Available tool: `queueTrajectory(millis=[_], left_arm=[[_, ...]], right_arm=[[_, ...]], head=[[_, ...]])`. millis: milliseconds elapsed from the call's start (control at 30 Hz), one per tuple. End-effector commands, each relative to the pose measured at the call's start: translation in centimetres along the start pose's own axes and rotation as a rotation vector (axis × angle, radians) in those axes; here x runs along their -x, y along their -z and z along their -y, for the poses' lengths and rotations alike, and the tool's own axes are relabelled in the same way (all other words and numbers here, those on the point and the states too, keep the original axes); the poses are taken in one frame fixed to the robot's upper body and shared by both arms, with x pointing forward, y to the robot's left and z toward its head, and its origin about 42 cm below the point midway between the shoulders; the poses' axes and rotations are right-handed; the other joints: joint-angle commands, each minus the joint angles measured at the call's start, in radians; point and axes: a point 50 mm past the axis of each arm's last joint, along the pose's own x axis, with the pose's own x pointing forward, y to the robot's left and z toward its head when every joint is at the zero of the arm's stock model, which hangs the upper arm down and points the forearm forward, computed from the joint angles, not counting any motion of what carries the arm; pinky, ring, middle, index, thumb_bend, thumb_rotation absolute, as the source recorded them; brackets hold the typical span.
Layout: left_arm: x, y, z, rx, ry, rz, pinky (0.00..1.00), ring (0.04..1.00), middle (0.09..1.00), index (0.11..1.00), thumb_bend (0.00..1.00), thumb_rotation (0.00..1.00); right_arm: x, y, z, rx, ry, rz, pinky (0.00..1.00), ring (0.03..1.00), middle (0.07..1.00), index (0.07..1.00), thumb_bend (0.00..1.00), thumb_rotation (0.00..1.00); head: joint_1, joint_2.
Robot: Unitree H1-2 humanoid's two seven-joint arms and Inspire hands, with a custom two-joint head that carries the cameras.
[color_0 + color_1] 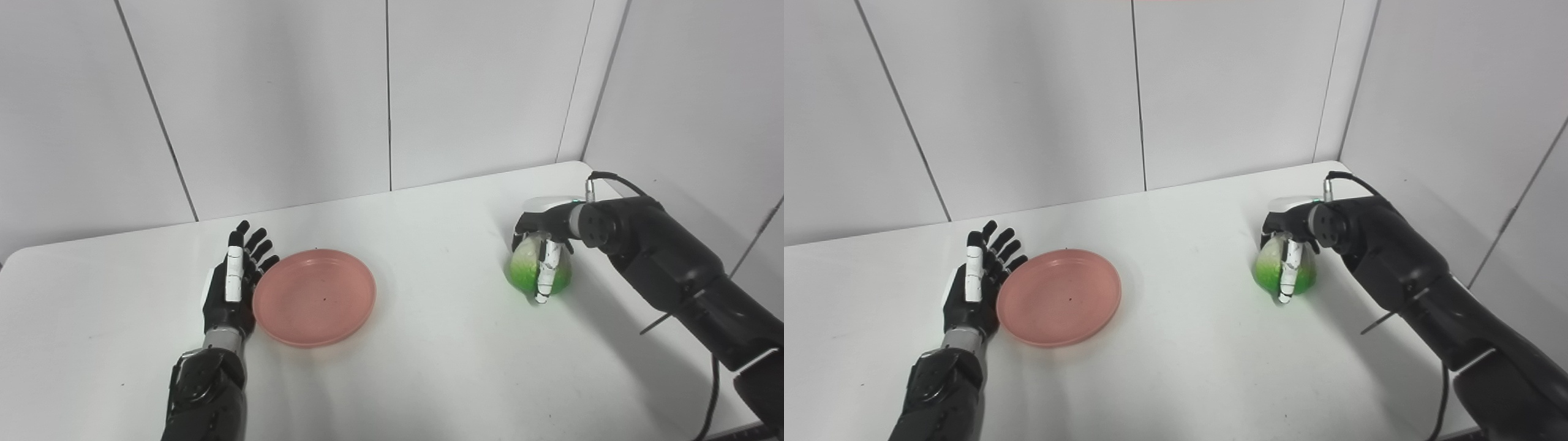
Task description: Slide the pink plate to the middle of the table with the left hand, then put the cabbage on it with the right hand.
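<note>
The pink plate (314, 297) lies flat on the white surface (416, 367), somewhat left of the middle. The left robot hand (236, 282) stands just beside the left rim of the plate, with the palm turned toward it and the fingers stretched out and apart. It holds nothing. Whether the palm really touches the rim, I cannot tell; in both views they look in contact or almost so.

On the right side, well apart from the plate, is the cabbage (539, 269), a small round thing, green below and pale on top. The right robot hand (547, 242) comes over it from above, and its fingers (547, 269) are curled down around it, one white finger running down the front. It seems to have a grip on the cabbage. I cannot say if the cabbage rests on the surface or is already a little lifted; a green glow and a shadow lie right under it.

My judgement on progress: the first step looks nearly finished or finished, although the plate may need a little more push to the right to be truly central. The second step is only at its beginning. The cabbage is grasped, but lifting, carrying it across to the plate and releasing it there are all left to do.
</note>
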Motion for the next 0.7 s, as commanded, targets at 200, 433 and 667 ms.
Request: queueTrajectory(millis=[200,433,667], left_arm=[[0.3,0.9,0.0,0.007,-0.001,-0.056,0.82,0.902,0.910,0.945,1.00,0.87],[0.1,0.8,0.0,0.005,0.003,-0.056,0.82,0.901,0.914,0.945,1.00,0.87],[0.0,0.7,-0.1,-0.002,0.007,-0.056,0.81,0.900,0.915,0.946,1.00,0.87]], right_arm=[[-0.5,1.8,-1.1,0.095,-0.054,-0.043,0.66,0.671,0.638,0.480,0.52,0.09],[-0.2,1.5,-0.8,0.075,-0.030,-0.022,0.51,0.545,0.551,0.479,0.52,0.06],[1.3,0.2,1.0,0.056,0.011,0.065,0.39,0.435,0.528,0.459,0.52,0.00]], head=[[0.004,0.001],[0.003,0.001],[0.002,0.003]])
